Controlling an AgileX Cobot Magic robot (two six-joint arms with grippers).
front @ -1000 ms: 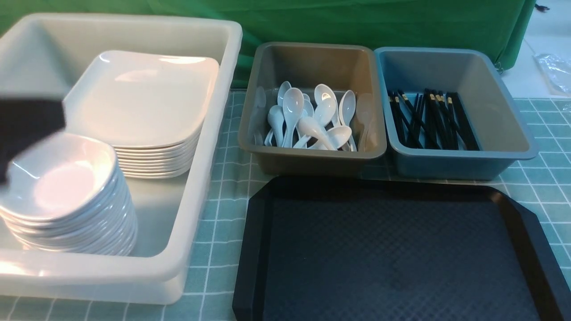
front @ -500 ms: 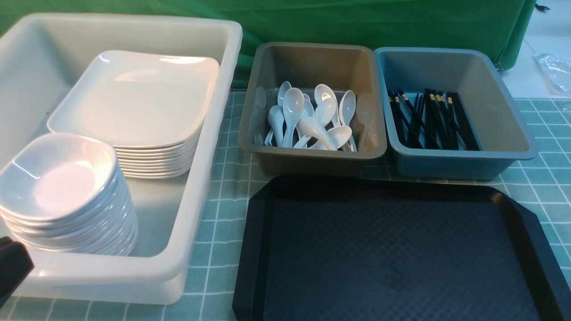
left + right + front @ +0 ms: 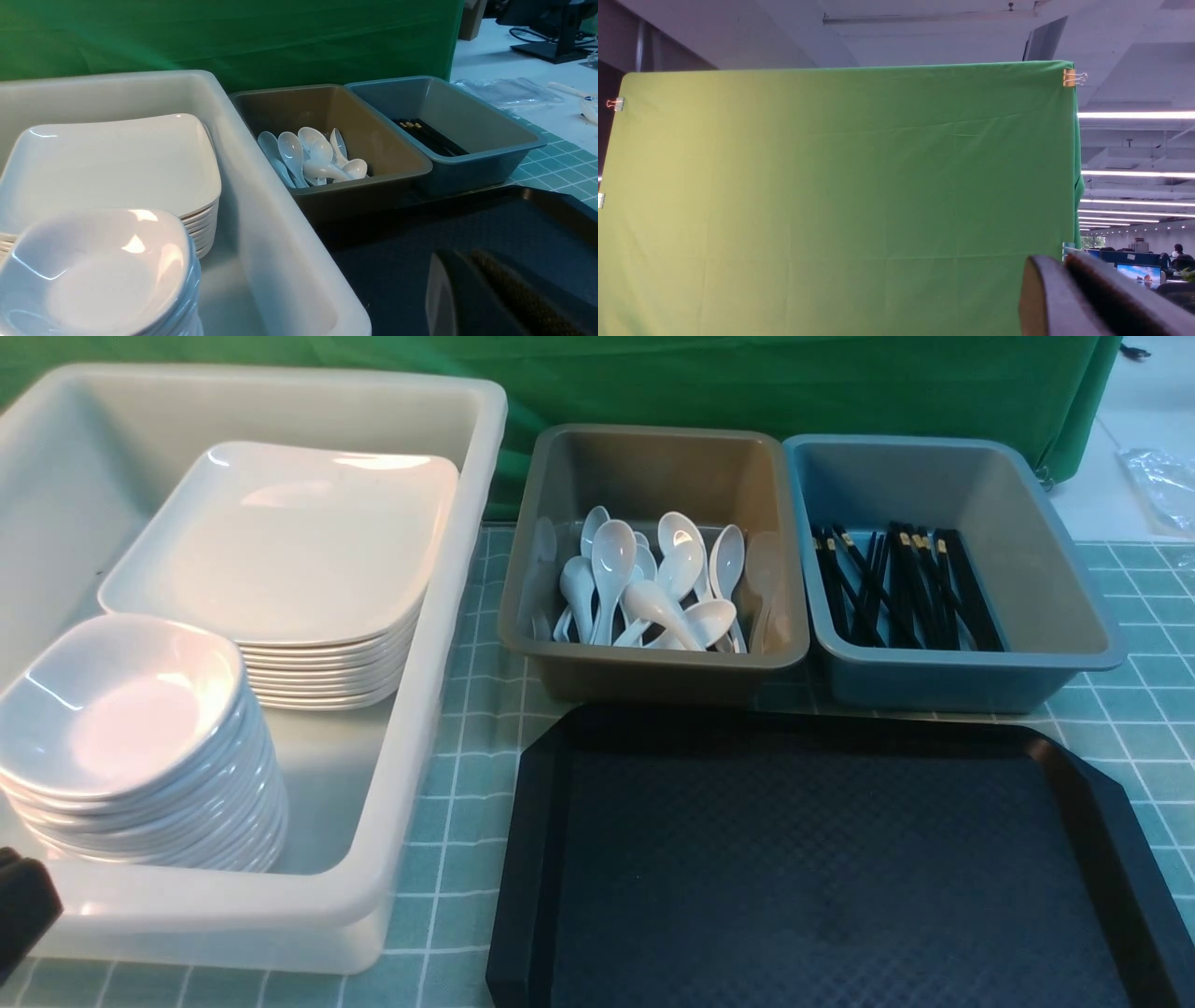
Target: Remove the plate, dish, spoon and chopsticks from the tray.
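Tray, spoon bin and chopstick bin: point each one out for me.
Tray (image 3: pixel 840 868): front view, bare floor.
Spoon bin (image 3: pixel 653 683): front view, near outer wall.
Chopstick bin (image 3: pixel 1046 588): front view, inner right wall.

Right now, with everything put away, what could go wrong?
The stack of bowls in the white tub is tall and leans a bit, so a bump might tip it over. The left gripper is shut and near the tub, so it could knock the rim if it swung the wrong way. The spoons lie in a jumble, so one more dropped on top might slide or clatter.
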